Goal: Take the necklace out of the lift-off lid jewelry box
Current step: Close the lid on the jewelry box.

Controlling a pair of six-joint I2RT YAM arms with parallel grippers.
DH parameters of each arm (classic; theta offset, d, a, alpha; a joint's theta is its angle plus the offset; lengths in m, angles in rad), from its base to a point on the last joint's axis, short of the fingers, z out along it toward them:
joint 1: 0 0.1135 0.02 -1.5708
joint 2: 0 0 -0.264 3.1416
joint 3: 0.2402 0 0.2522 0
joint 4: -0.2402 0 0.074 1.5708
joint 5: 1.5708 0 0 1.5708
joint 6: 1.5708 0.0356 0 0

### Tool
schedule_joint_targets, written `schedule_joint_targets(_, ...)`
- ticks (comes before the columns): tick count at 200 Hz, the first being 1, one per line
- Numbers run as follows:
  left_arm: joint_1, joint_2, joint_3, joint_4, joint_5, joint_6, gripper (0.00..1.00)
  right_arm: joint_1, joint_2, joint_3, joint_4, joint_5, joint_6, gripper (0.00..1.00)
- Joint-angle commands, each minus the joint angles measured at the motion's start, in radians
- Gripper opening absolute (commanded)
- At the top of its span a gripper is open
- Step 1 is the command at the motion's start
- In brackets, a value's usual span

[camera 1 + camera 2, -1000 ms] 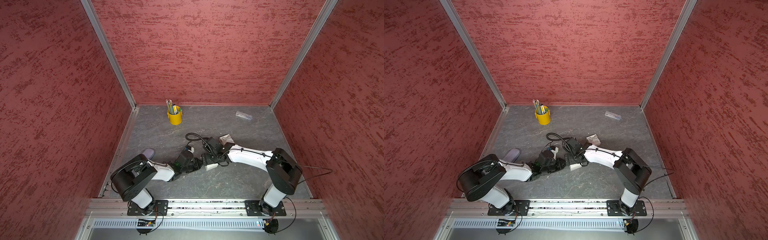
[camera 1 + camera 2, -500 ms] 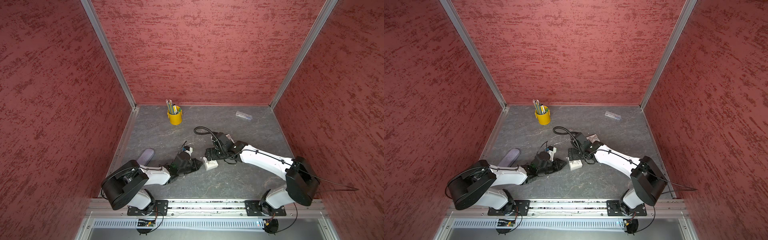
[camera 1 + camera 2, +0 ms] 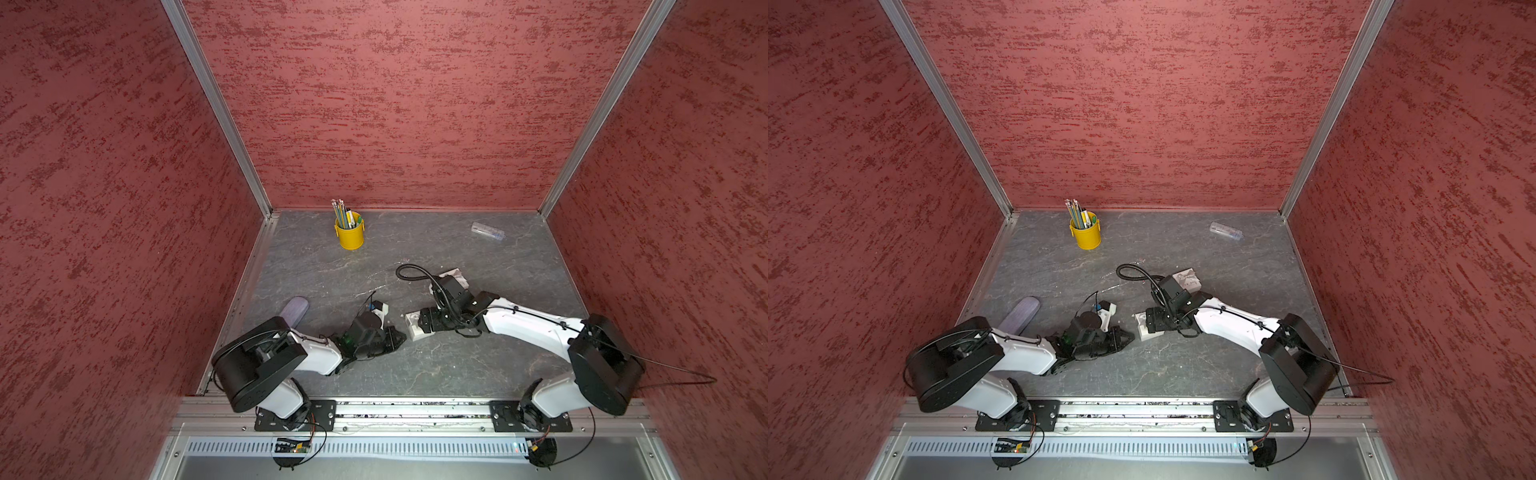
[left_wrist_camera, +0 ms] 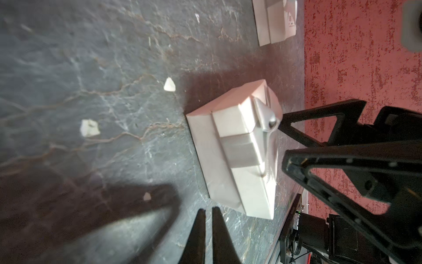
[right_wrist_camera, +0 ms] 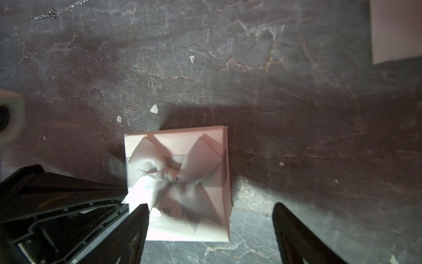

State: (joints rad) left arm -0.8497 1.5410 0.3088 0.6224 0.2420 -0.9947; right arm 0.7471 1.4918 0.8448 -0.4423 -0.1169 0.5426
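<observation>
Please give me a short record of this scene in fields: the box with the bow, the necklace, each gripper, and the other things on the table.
bow box: on the table, between the two grippers, bow on top
necklace: thin chain lying on the bare table, apart from the bow box
left gripper: almost shut, empty, near the bow box
right gripper: open, jaws either side of the bow box, not closed on it
second white box: farther back, beside the right arm
yellow cup: at the back, holding pencils
</observation>
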Motion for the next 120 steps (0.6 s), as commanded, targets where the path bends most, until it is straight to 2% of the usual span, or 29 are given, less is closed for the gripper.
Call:
schedule_joint_targets(1,-0.005,0.042,0.031,0.086,0.039,0.013,0.10,-0.004,-0.022,-0.013,0.060,-0.028,0.001,0.85)
schedule_joint_targets(50,-0.002,0.091,0.078,0.106,0.066,0.021,0.10,-0.004,0.012,-0.028,0.088,-0.060,-0.008,0.80)
schedule_joint_targets(120,0.020,0.169,0.108,0.142,0.104,0.001,0.10,-0.002,0.010,-0.099,0.141,-0.092,0.027,0.67)
